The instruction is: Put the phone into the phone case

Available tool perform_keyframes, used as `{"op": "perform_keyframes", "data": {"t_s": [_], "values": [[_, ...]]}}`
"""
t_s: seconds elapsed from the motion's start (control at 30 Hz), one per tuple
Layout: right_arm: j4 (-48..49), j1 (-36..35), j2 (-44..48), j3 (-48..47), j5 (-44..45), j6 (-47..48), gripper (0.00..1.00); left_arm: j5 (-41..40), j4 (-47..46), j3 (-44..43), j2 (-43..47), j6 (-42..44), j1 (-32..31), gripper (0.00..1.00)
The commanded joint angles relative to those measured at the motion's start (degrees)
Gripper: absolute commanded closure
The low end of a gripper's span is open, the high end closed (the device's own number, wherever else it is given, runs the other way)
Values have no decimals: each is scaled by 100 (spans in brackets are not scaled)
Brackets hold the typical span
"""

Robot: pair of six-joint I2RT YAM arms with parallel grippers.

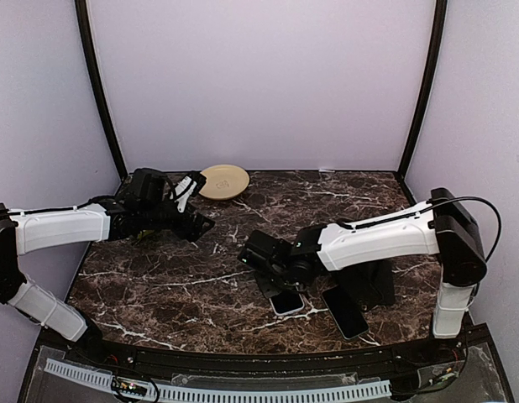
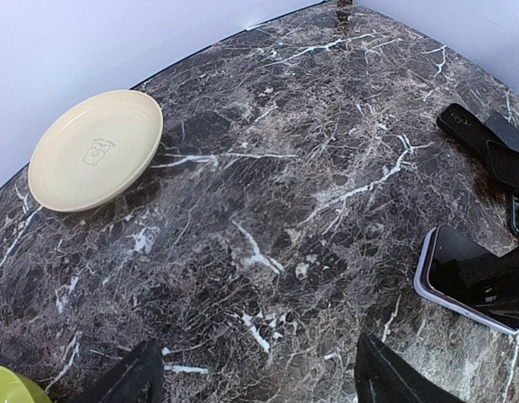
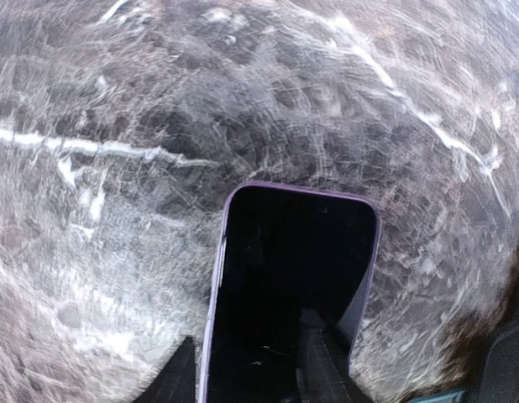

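The phone (image 1: 286, 302) lies flat and screen-up on the dark marble bench (image 1: 159, 285), close to the front edge and a little right of the middle. Its screen is black and its rim is lavender. Just beside it on the right, also near the front edge, lies the black phone case (image 1: 344, 311), flat and angled toward the front right corner. The two sit apart, with bare marble showing between them.

The right gripper (image 3: 251, 369) is low over the rear end of the phone, its arm reaching in from the right edge. Its claw stands apart: in the right wrist view one finger (image 3: 322, 361) sits over the glass and the other is just outside the phone's long edge. Whether either finger touches the phone cannot be told.

The left gripper (image 2: 259, 382) hangs above the left rear part of the bench, well away from the phone. Its fingers are spread wide with only marble between them.

A cream plate (image 1: 224, 181) with a small drawing in its centre rests at the rear edge, left of the middle. A yellow-green object (image 2: 7, 388) shows by the left edge, mostly cut off by the left wrist view
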State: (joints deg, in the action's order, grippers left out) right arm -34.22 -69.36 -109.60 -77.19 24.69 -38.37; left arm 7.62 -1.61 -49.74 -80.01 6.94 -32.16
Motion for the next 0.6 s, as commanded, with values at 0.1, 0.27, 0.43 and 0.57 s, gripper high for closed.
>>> {"op": "perform_keyframes", "data": {"t_s": [0.1,0.27,0.43,0.57], "values": [[223,-40,-170,169,-826,51,80,25,2,79,152,79,-41,20],[174,-35,-442,310,-966,-19,85,16,2,87,140,79,-42,20],[35,-13,-520,334,-935,-61,88,4,-6,95,135,88,-33,20],[-368,67,-272,-76,-606,25,76,24,-6,89,125,80,-43,20]]}}
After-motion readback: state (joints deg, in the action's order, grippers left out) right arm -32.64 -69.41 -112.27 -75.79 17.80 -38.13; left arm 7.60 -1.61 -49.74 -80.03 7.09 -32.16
